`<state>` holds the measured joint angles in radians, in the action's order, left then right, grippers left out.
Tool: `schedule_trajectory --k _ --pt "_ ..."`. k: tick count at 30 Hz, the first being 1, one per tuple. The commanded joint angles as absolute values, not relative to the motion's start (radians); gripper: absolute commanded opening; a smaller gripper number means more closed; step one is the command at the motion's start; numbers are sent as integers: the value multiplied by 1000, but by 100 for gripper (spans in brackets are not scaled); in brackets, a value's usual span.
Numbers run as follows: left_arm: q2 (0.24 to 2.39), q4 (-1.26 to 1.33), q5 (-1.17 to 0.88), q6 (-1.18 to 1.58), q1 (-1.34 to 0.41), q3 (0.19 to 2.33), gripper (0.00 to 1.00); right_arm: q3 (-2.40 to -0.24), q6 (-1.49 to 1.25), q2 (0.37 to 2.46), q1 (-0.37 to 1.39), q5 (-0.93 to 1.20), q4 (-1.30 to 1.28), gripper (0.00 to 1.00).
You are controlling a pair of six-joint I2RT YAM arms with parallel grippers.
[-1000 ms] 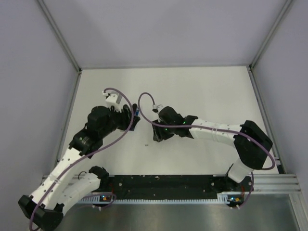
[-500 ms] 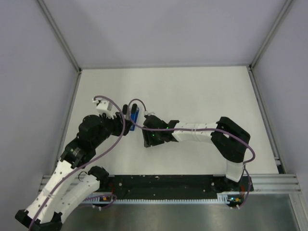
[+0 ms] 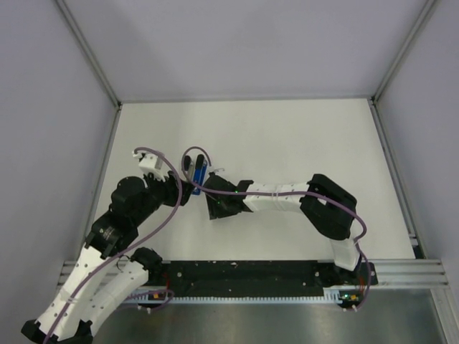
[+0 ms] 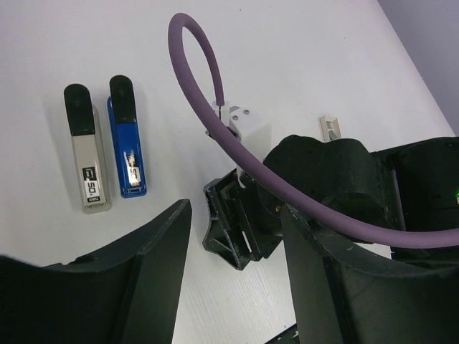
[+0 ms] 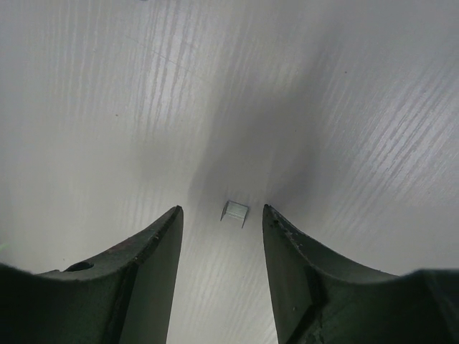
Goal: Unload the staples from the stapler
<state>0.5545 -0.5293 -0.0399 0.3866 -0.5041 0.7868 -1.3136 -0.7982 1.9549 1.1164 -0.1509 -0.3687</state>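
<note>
Two staplers, one blue and one grey, lie on the white table side by side, each with a black end; from above the blue one (image 3: 199, 174) shows. A small strip of staples (image 5: 235, 211) lies flat on the table between the tips of my right gripper (image 5: 221, 211), which is open and not touching it. From above the right gripper (image 3: 217, 206) hides the staples. My left gripper (image 4: 237, 211) is open and empty, near the staplers, looking down on the right gripper.
Purple cables (image 3: 188, 161) loop over both wrists close to the staplers. A metal frame rail (image 3: 107, 172) runs along the table's left edge, with grey walls around. White table surface (image 3: 287, 136) stretches behind and to the right of the arms.
The right gripper has moved left and down over the staples. The left gripper has drawn back to the left, uncovering the blue stapler.
</note>
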Motion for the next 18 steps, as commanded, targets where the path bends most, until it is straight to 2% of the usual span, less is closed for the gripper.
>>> schedule_trajectory --k 1,6,18 --pt "537 -499 -51 367 -508 784 59 -1358 -811 1974 1137 -209 -416 48" --pt "531 -488 -57 364 -506 775 59 -1362 -821 1993 1138 -225 -429 45" --pt "502 -502 -43 345 -508 769 59 -1387 -827 2029 1152 -229 -445 31"
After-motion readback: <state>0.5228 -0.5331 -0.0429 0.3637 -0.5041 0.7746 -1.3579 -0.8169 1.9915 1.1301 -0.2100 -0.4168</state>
